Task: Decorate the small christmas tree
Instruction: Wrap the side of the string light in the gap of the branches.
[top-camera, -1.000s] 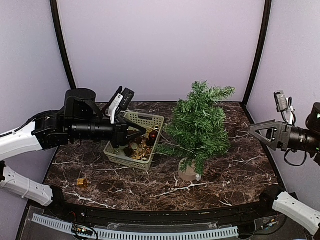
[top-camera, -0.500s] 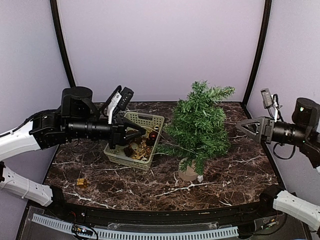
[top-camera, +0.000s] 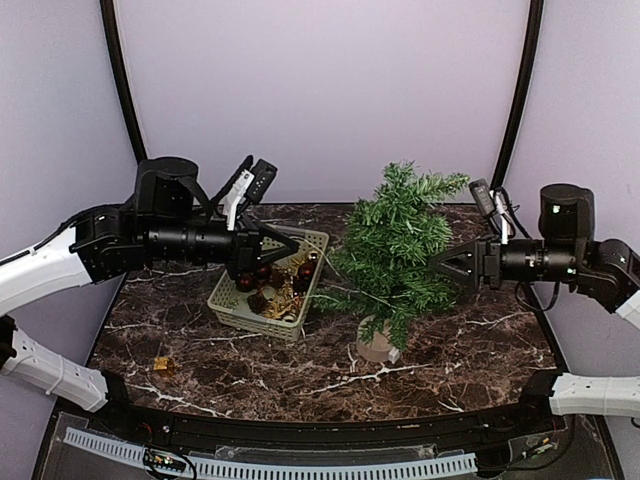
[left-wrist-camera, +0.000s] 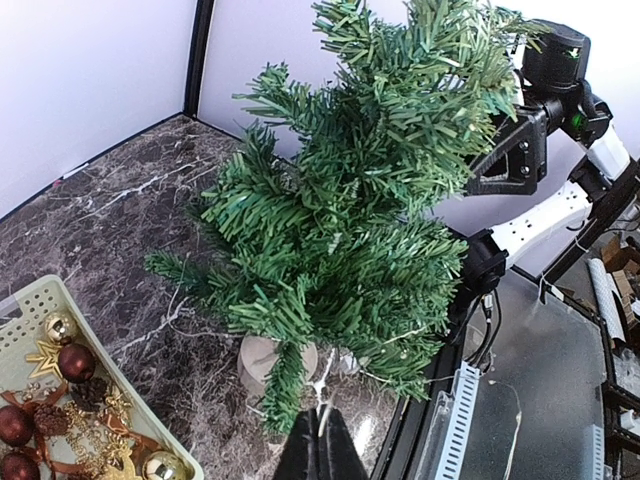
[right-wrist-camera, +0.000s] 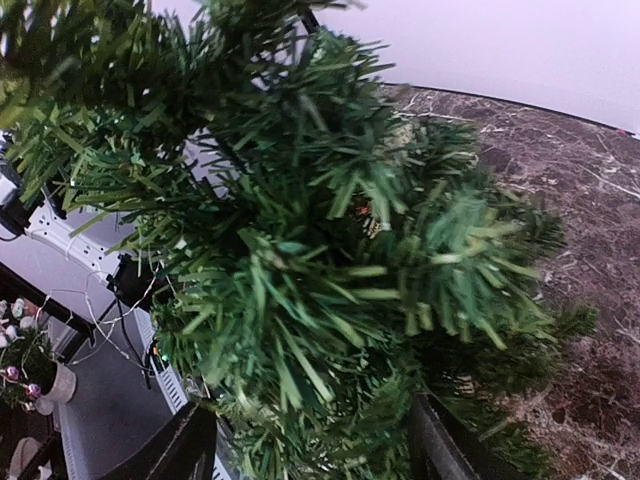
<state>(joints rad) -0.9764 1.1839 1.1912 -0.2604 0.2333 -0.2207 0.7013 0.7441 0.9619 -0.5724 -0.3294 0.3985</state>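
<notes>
The small christmas tree (top-camera: 400, 245) stands right of centre on its round tan base (top-camera: 377, 345); it fills the left wrist view (left-wrist-camera: 370, 200) and the right wrist view (right-wrist-camera: 320, 250). My left gripper (top-camera: 288, 243) hovers over the basket's far end, pointing at the tree. It (left-wrist-camera: 322, 425) is shut, and a thin pale wire (left-wrist-camera: 328, 385) runs from its tips to the tree's foot. My right gripper (top-camera: 447, 268) is open at the tree's right side. Its fingers (right-wrist-camera: 190, 445) straddle the lower branches, and the gripper (right-wrist-camera: 310, 445) holds nothing.
A pale green basket (top-camera: 302, 238) of red and gold ornaments (left-wrist-camera: 75, 360) sits left of the tree. A small gold object (top-camera: 163, 365) lies at the near left. A small white box (top-camera: 397, 355) rests by the tree base. Walls enclose the marble table.
My right gripper has swung left from the table's right edge into the tree's right side, its jaws narrowing slightly. The left gripper has lifted and shifted right over the basket.
</notes>
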